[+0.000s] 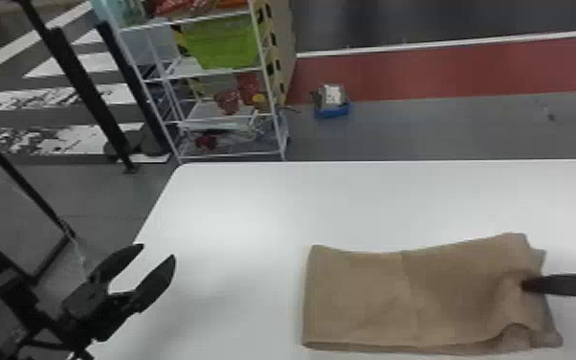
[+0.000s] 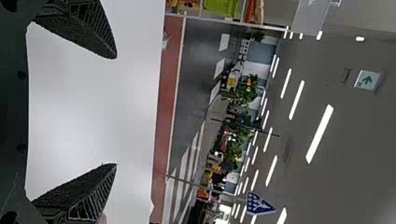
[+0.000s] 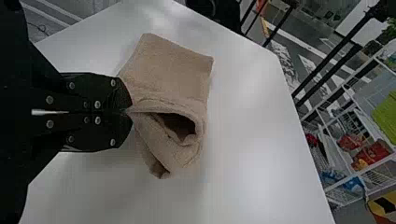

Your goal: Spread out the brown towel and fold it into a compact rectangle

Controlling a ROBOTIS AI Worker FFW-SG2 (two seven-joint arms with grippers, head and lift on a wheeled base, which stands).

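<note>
The brown towel (image 1: pixel 416 297) lies folded into a rough rectangle on the right half of the white table (image 1: pixel 234 206), its right end bunched and uneven. At that right end is my right gripper (image 1: pixel 528 285), shut on the cloth. From the right wrist view, the right gripper (image 3: pixel 128 111) pinches a fold of the towel (image 3: pixel 173 70), and the layers beside it gape in a loop. My left gripper (image 1: pixel 158 251) is at the table's left edge, well apart from the towel, open. In the left wrist view the left gripper (image 2: pixel 114 112) has nothing between its fingers.
Behind the table's far left corner stands a white wire shelf (image 1: pixel 220 72) with a green bin (image 1: pixel 222 43). A small blue-based item (image 1: pixel 332 101) sits on the floor beyond. Black poles (image 1: pixel 81 91) rise at the left.
</note>
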